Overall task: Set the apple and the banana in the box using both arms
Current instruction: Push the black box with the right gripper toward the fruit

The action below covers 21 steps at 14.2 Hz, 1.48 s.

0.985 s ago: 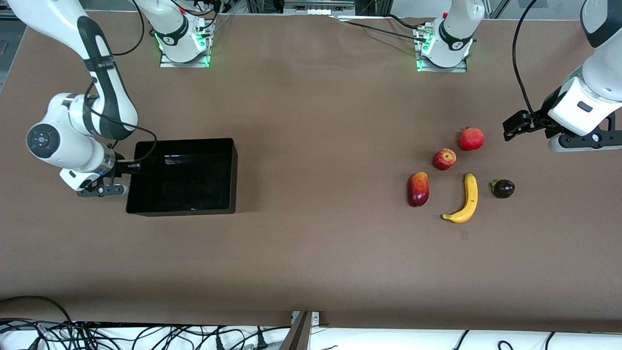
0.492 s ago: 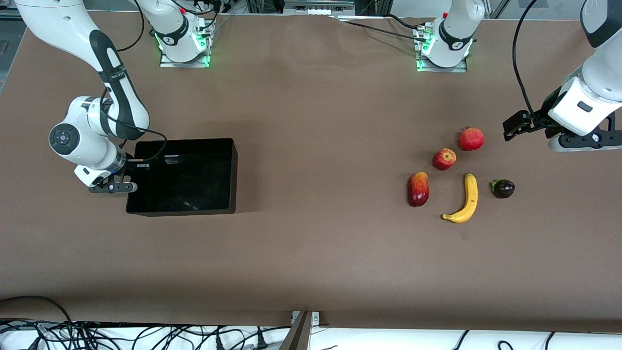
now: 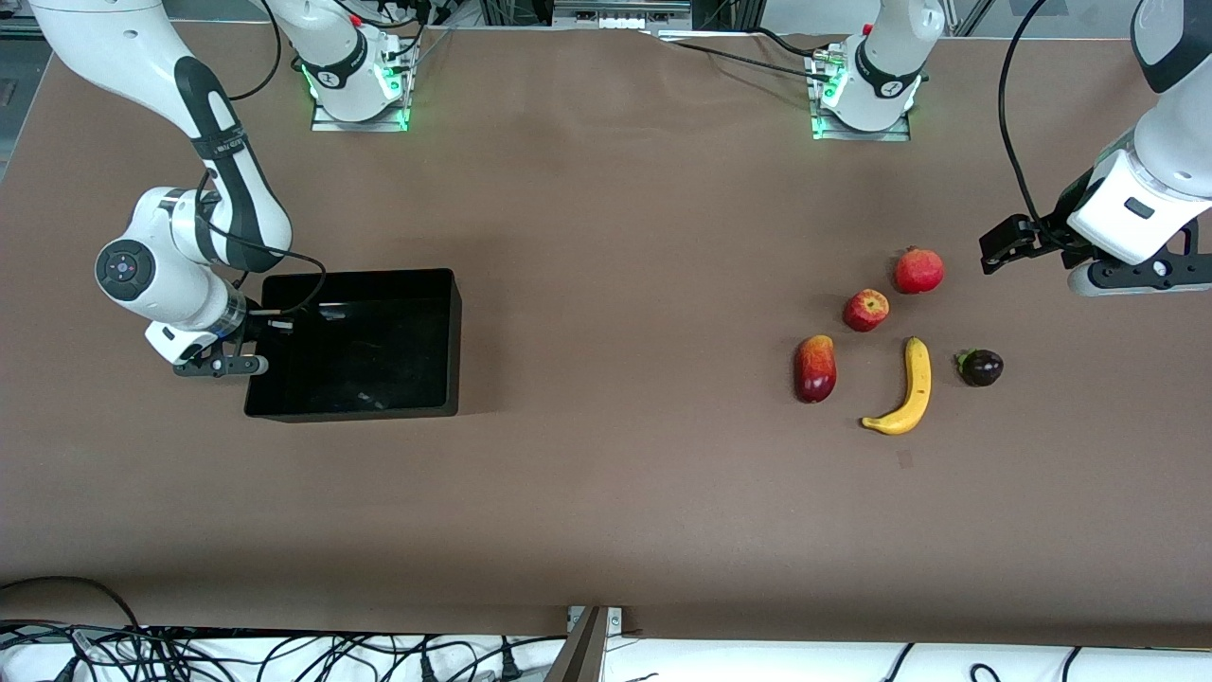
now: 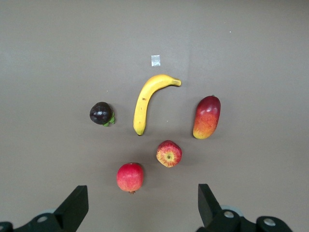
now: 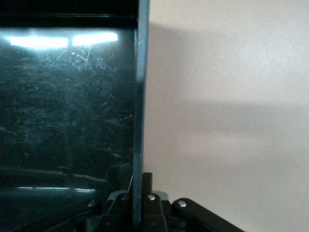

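Observation:
The apple (image 3: 865, 310) and the banana (image 3: 907, 388) lie on the brown table at the left arm's end, the banana nearer the front camera. Both show in the left wrist view, apple (image 4: 169, 153) and banana (image 4: 147, 99). My left gripper (image 3: 1141, 275) hangs open and empty (image 4: 142, 203) above the table beside the fruit. The black box (image 3: 453, 341) sits at the right arm's end. My right gripper (image 3: 248, 352) is shut on the box's end wall (image 5: 140, 96), which runs between its fingers (image 5: 137, 205).
A uniformly red round fruit (image 3: 918, 271) lies just past the apple toward the bases. A red-yellow mango-like fruit (image 3: 814, 368) and a dark purple fruit (image 3: 981, 367) flank the banana. The box holds nothing.
My right arm has swung in toward the box and its gripper has come onto the end wall. The left arm and the fruit have not moved.

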Each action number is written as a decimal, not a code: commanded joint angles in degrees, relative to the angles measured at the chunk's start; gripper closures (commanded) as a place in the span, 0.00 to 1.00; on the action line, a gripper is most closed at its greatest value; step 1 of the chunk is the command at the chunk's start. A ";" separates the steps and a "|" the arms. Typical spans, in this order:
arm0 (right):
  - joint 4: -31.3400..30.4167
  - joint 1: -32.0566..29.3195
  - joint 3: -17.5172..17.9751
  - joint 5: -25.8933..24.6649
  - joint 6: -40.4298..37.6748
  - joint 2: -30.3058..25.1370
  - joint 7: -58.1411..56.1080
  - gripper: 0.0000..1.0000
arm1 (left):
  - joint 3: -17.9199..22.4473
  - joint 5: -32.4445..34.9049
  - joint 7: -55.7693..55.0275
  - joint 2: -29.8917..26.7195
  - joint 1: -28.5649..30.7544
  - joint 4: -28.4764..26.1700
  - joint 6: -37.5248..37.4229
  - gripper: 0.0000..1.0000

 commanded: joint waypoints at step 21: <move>42.33 30.61 9.49 6.77 -18.05 20.51 44.97 1.00 | -0.09 -0.11 0.57 -0.14 -0.09 0.53 -3.23 0.00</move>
